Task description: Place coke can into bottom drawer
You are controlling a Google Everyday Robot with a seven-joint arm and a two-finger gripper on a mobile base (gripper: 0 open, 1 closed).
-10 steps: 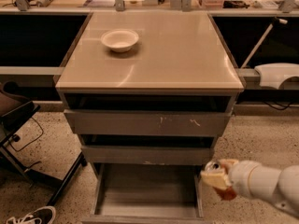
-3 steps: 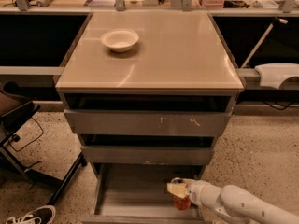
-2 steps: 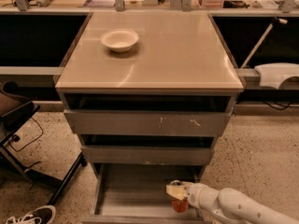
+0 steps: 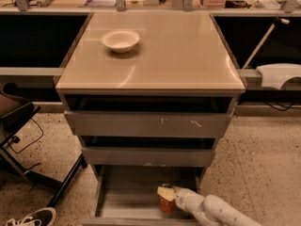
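Note:
The bottom drawer (image 4: 127,197) is pulled out at the foot of the grey cabinet, a shallow grey tray. The coke can (image 4: 166,205), red, is held upright just above the drawer floor near its right front. My gripper (image 4: 165,195) reaches in from the lower right on a white arm and sits on the top of the can, its cream-coloured fingers closed around it.
A white bowl (image 4: 120,40) sits on the cabinet top (image 4: 188,55) at the back left. The top drawer front (image 4: 146,125) has white scratches; the middle drawer front (image 4: 146,157) is plain. A dark chair base (image 4: 28,164) and a shoe (image 4: 33,218) lie at the left on the speckled floor.
The arm has swung from the drawer's right side into the drawer and lowered the can towards the floor of the drawer; in the last second it moved left, further into the drawer.

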